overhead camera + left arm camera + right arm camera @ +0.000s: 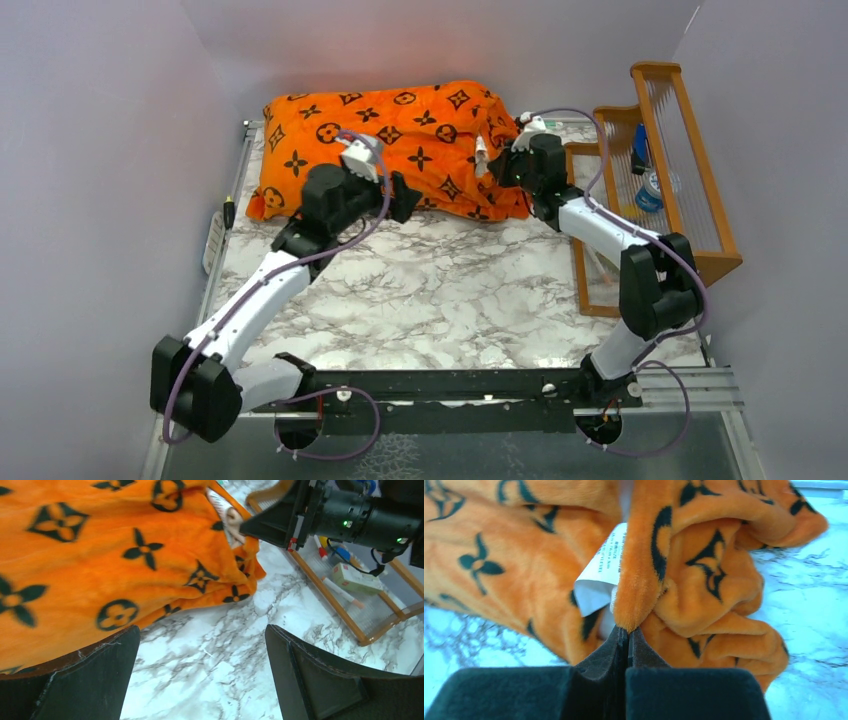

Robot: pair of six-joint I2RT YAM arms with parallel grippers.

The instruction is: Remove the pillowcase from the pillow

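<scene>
The orange pillowcase (390, 140) with black motifs lies bulging at the back of the marble table (440, 300). The pillow is almost wholly hidden inside it; only a pale patch (232, 519) shows at the case's right-hand opening. My right gripper (497, 165) is at that opening, shut on a fold of the pillowcase (704, 580); the plush edge is pinched at the very tips (628, 629), beside a white care label (599, 570). My left gripper (400, 192) hovers at the case's front edge, open wide (201, 627), with bare marble between its fingers and the pillowcase (100, 555) just past its left finger.
A wooden rack (690, 200) stands at the right edge of the table, holding a bottle, a small box (352, 577) and pens. A black and yellow tool (228, 212) lies off the table's left edge. Grey walls close in the back and sides.
</scene>
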